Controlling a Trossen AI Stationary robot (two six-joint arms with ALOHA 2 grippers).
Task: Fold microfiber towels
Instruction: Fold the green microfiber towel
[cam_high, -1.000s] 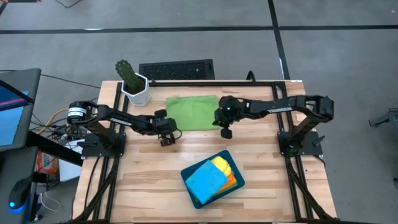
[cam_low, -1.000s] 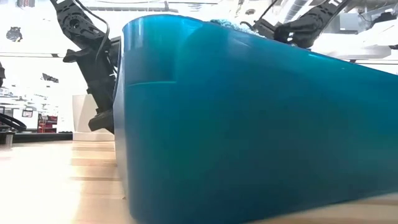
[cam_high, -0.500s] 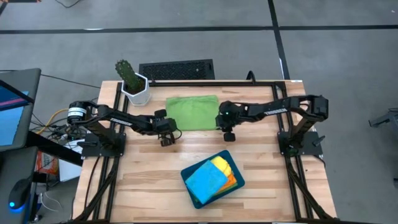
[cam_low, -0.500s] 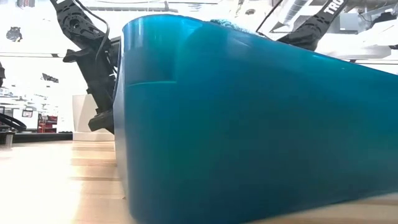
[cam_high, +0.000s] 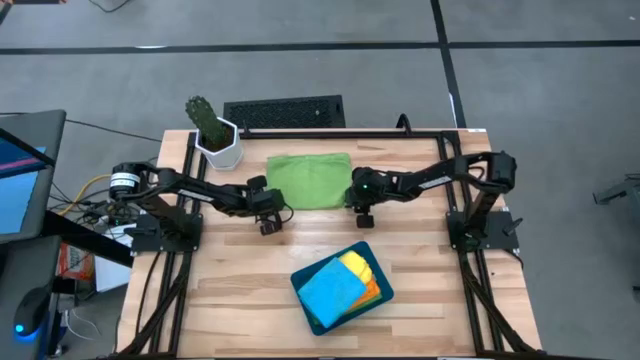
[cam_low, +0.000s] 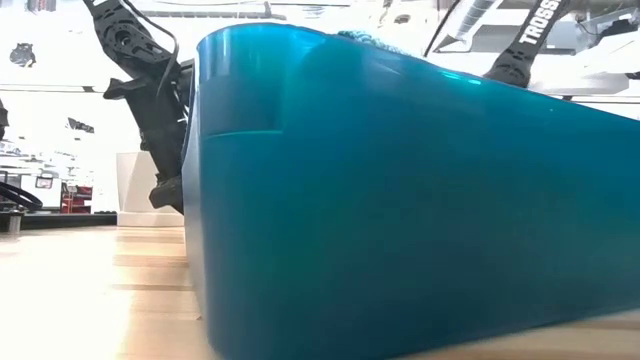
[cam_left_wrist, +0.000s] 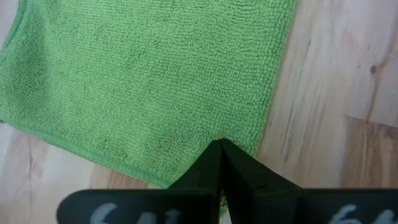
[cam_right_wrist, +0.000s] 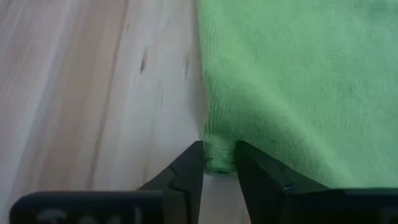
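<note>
Nearest, the tray (cam_high: 342, 285) holds blue, yellow and orange towels. Beyond it, the green towel (cam_high: 310, 180) lies flat on the surface (cam_high: 230, 280). The left claw (cam_high: 268, 222) sits pinched together at one near corner; the right claw (cam_right_wrist: 217, 163) stands apart around the other. Both should probably grip before lifting evenly. In the low view the tray hides the towel.

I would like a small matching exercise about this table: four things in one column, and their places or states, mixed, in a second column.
Things:
1. green towel
2. teal tray
3. cactus pot
4. left gripper

Places or states:
a. holds blue, yellow and orange towels
b. far left corner of the table
c. fingers shut, at a towel corner
d. lies flat between both grippers

Pairs: 1-d, 2-a, 3-b, 4-c
</note>
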